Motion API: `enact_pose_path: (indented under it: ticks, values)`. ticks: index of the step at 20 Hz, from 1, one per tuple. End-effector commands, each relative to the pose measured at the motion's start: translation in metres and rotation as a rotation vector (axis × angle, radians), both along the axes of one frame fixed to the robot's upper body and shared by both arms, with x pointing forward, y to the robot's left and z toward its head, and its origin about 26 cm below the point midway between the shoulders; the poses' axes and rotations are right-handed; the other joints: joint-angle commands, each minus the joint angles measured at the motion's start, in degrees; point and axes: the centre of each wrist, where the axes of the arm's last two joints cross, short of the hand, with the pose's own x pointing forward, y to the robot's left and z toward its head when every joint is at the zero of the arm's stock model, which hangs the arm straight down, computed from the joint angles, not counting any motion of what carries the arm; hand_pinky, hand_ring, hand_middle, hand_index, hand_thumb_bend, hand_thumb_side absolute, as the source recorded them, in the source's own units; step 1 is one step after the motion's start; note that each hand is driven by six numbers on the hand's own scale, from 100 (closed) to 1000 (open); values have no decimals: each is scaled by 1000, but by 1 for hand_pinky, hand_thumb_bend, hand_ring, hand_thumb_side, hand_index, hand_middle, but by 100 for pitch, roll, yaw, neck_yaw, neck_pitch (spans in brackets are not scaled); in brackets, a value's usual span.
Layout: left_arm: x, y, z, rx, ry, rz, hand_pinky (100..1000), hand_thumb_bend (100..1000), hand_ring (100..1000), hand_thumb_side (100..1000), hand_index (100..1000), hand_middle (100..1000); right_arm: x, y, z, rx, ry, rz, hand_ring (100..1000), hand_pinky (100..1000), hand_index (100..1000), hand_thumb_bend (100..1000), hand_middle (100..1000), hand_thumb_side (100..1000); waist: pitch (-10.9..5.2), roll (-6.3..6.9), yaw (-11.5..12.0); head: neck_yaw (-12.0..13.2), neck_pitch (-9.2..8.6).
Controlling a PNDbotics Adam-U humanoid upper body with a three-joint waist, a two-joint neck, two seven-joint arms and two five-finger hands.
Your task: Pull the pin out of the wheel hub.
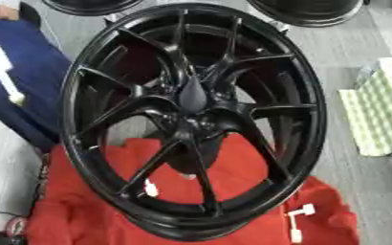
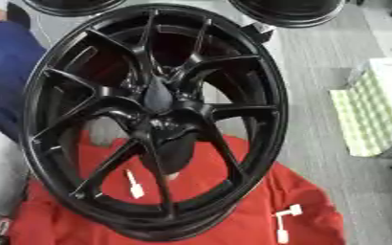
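Grey flooring was seen beneath a red cloth (image 1: 233,162), on which a glossy black multi-spoke alloy wheel hub (image 1: 191,119) was propped tilted. White plastic pins (image 2: 135,185) were seen lying on the cloth. Neither hand was shown, so their state could not be told.

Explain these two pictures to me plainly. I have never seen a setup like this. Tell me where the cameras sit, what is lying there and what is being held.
Both pictures come from the two eyes of a camera in a humanoid robot's head, looking down at the same moment. A large black wheel with thin spokes fills the view, resting tilted on a red cloth. Small white pin-like pieces show: one seen through the spokes, another on the cloth beside the rim. Blue fabric lies to the left, pale green padding to the right, and more dark wheels sit at the top. Neither robot hand appears, so nothing is shown held.
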Motion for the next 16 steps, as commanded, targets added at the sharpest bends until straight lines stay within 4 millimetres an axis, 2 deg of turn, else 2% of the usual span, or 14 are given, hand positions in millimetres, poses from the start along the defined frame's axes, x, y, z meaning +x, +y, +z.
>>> enact_pose_path:
  ticks: [1,5,9,13,16]
  values:
    - [-6,-2,23,-68,-105,23,844,100,748,641,767,655,-3,-3,10,80,-7,-198,622,397,739,176,511,391,-77,-2,4,-13,-23]
    - [-9,-30,32,-276,-269,-84,845,100,753,556,777,688,-4,-4,10,78,-6,-203,623,399,740,178,512,389,-79,-43,22,-23,-7]
    - [-22,-76,30,-543,-452,-240,838,100,743,567,775,675,-4,-4,10,77,-4,-206,624,401,741,184,513,383,-78,-110,41,-27,-24]
    - [-40,-117,16,-711,-519,-402,845,100,752,580,796,684,-3,-1,10,72,-9,-199,627,408,742,189,515,379,-87,-179,23,-10,-41]
    - [-50,-131,1,-789,-518,-474,847,100,755,588,806,688,-2,1,9,58,-20,-197,631,415,744,191,519,375,-81,-225,-18,15,-74]
